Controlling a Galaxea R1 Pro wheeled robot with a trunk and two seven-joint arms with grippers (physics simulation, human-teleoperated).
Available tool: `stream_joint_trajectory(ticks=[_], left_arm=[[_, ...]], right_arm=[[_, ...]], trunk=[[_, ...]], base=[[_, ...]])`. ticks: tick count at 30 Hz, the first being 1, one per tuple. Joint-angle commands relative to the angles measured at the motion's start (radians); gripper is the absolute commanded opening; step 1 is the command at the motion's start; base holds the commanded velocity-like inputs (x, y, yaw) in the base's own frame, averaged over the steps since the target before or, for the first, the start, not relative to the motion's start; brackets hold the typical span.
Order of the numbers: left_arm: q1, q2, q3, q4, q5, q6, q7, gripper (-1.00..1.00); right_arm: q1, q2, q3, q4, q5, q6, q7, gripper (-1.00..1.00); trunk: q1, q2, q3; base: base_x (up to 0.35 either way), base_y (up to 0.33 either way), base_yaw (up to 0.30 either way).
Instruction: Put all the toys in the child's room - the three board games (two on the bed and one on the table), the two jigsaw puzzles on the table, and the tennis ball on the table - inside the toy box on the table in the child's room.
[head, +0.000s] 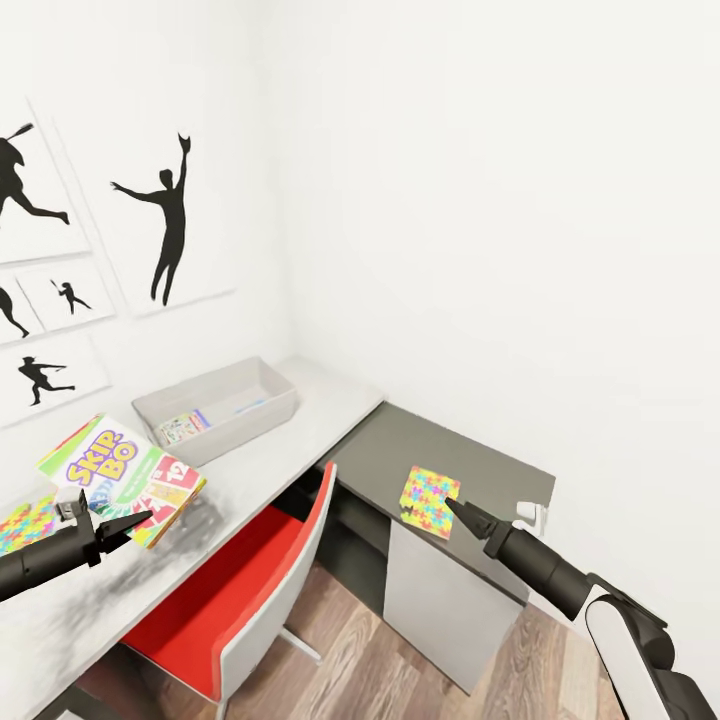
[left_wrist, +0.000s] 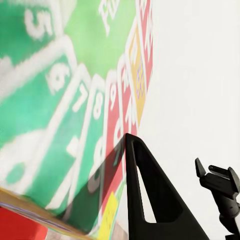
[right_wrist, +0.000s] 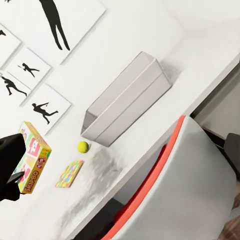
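My left gripper (head: 128, 523) is shut on the white-green board game (head: 122, 478), holding it tilted above the pale table top (head: 300, 425); the left wrist view shows its printed face (left_wrist: 65, 100) beside one finger (left_wrist: 145, 195). The toy box (head: 215, 405) stands by the wall with a small printed box (head: 183, 427) inside. One jigsaw puzzle (head: 430, 500) lies on the dark top, and my right gripper (head: 452, 506) hovers over it with its fingers apart. A second jigsaw puzzle (head: 25, 522) lies at the far left. The tennis ball (right_wrist: 83, 146) rests near the toy box (right_wrist: 125, 100).
A red-seated chair (head: 240, 590) with a white back is pushed under the pale top, between my arms. Black silhouette pictures (head: 165, 215) hang on the left wall. A wood-plank floor (head: 400, 670) lies below. The dark top's front edge is close to the puzzle.
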Motion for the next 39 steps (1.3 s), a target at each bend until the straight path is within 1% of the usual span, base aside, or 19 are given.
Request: stream_joint_trajectory(ticks=[1,5,15,34,39], left_arm=[[-0.001,0.000,0.000,0.001,0.002,0.009,-0.002,-1.00],[-0.001,0.000,0.000,0.000,0.002,0.008,-0.002,-1.00],[-0.001,-0.001,-0.001,0.000,0.002,0.008,-0.002,-1.00],[-0.001,-0.001,-0.003,0.000,0.002,0.008,-0.002,-1.00],[-0.001,-0.001,-0.003,0.000,0.002,0.007,-0.002,-1.00]], right_arm=[[-0.001,0.000,-0.001,0.000,-0.006,0.008,0.000,1.00],[-0.001,0.001,-0.001,-0.001,-0.006,0.010,-0.001,1.00],[-0.001,0.001,0.000,-0.001,-0.005,0.008,0.000,1.00],[-0.001,0.001,0.002,0.000,0.006,0.008,-0.002,1.00],[-0.001,0.001,0.002,0.001,0.005,0.008,-0.002,1.00]], trunk=[[0.001,-0.002,-0.002],[0.001,-0.002,-0.002],[0.001,-0.002,-0.002],[0.001,-0.002,-0.002],[0.001,-0.002,-0.002]], base=[[0.216,0.160,0.000],[0.178,0.092,0.000],[0.056,0.006,0.000],[0.277,0.120,0.000],[0.090,0.015,0.000]])
